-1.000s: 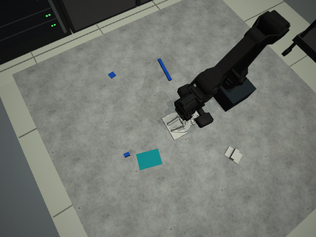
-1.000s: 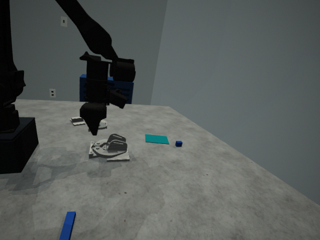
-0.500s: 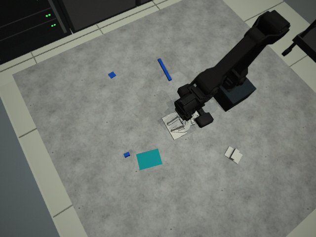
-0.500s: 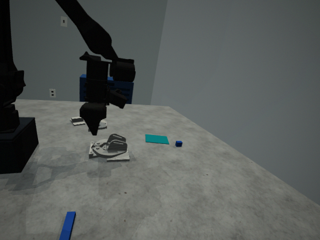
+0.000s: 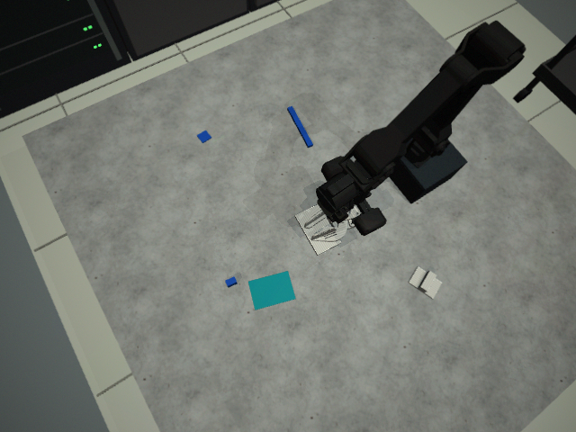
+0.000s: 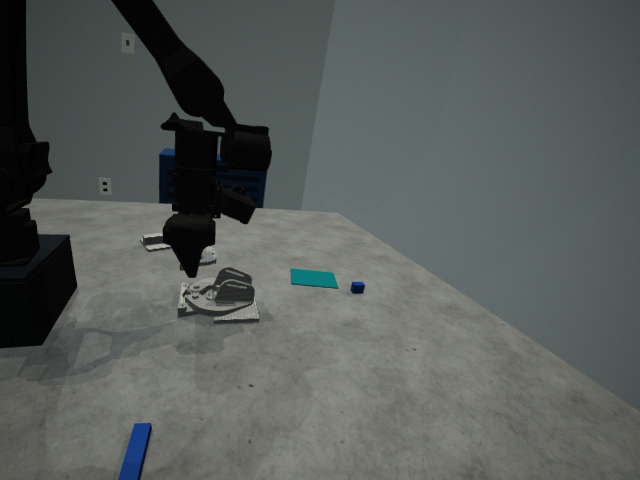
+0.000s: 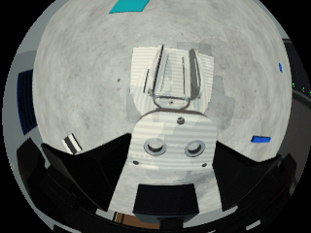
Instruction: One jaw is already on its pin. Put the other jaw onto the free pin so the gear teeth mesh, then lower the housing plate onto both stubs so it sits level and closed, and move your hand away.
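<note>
The white housing plate [image 6: 208, 256] [image 7: 175, 130], with two large holes, is between the fingers of my gripper [image 6: 196, 264] [image 7: 172, 141]. The gripper is shut on it and holds it raised, roughly level. The white ribbed base [image 5: 320, 247] [image 6: 240, 314] [image 7: 138, 58] lies on the table below and just ahead of the plate. Two slotted upright jaws stand on it side by side: the left jaw [image 7: 155, 75] and the right jaw [image 7: 195, 73]. Their rounded gear ends show in the exterior view. The pins, stubs and tooth mesh cannot be made out; the plate hides that end in the wrist view.
A white stepped block [image 5: 432, 282] [image 6: 155, 239] [image 7: 73, 144] lies off to one side. A teal rectangle [image 5: 272, 290] [image 6: 312, 277] [image 7: 128, 6] lies ahead, near a small blue block [image 5: 230, 282] [image 6: 357, 287]. A blue bar [image 5: 300, 126] [image 6: 135, 452] [image 7: 260, 139] and a blue square [image 5: 203, 136] lie opposite.
</note>
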`<act>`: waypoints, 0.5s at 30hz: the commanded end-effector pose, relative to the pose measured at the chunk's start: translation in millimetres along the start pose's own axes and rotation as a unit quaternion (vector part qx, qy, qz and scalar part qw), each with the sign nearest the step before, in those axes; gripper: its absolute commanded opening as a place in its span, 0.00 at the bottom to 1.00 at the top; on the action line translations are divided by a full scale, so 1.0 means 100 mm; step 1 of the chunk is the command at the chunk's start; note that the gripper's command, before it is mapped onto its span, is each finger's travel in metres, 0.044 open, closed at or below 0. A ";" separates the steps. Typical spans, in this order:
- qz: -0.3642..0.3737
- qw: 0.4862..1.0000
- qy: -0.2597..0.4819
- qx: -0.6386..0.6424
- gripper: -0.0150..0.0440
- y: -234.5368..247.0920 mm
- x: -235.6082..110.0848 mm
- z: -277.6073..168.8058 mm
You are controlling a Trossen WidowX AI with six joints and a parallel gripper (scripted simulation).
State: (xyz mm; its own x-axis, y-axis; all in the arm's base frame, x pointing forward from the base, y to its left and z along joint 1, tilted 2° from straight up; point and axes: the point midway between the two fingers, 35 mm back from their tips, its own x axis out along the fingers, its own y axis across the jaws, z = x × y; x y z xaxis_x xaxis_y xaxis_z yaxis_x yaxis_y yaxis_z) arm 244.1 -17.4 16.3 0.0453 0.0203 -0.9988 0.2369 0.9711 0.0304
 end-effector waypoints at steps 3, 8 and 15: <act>0.001 1.000 0.005 0.002 0.85 0.00 0.11 -0.03; 0.001 1.000 0.005 0.002 0.85 0.00 0.19 -0.03; 0.001 1.000 0.005 0.002 0.85 0.00 0.31 -0.03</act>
State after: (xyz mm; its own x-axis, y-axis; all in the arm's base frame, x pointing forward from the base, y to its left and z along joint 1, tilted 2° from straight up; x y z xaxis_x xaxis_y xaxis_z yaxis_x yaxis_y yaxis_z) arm 245.6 -16.8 -8.5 0.0447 0.0205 -0.9988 0.2368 0.9711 0.0305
